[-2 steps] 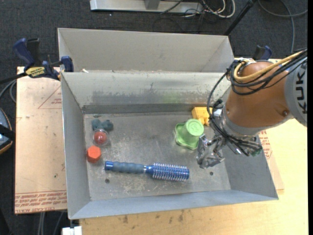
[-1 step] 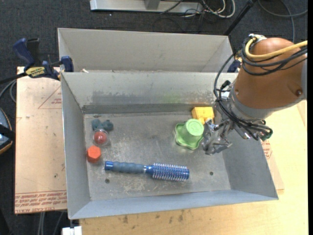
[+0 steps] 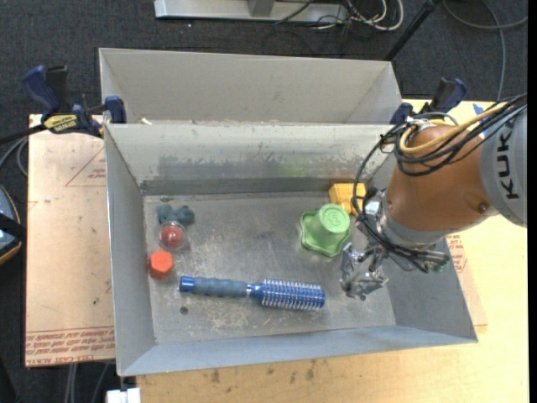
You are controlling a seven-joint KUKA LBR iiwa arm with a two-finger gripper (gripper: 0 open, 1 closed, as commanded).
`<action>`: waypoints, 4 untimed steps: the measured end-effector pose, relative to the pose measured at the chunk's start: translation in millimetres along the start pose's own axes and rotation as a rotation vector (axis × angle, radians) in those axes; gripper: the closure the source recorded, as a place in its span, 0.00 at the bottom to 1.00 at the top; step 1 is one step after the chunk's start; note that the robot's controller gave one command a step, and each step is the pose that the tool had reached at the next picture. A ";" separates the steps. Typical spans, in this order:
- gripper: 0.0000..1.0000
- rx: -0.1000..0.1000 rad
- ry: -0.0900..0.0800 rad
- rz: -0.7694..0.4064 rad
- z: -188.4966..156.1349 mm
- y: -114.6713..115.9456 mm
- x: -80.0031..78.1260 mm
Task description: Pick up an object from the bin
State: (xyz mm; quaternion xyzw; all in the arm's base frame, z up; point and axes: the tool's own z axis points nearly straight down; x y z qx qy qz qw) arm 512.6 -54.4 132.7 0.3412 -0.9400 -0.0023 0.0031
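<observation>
My gripper (image 3: 362, 282) hangs low over the right part of the bin floor, fingers pointing down with nothing visible between them. Just left of it and slightly farther back stands a green plastic cup-like thing (image 3: 325, 229). Behind that, partly hidden by the arm, lies a yellow block (image 3: 342, 194). A blue hairbrush (image 3: 256, 291) lies flat along the front of the floor, its bristle end close to the gripper's left.
On the left side of the floor sit a small orange cap (image 3: 161, 264), a red ball-like piece (image 3: 172, 236) and a dark grey-blue piece (image 3: 174, 216). The arm's orange cover and cables hang over the bin's right wall.
</observation>
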 end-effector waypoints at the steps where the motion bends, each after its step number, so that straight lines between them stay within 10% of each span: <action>1: 0.00 0.005 -0.006 -0.003 -4.0 -0.5 -2.1; 2: 0.00 0.024 -0.026 -0.025 54.0 24.7 10.2; 3: 0.00 0.020 -0.022 0.265 55.7 73.8 -38.8; 4: 0.00 0.001 -0.002 0.363 58.2 41.1 -68.8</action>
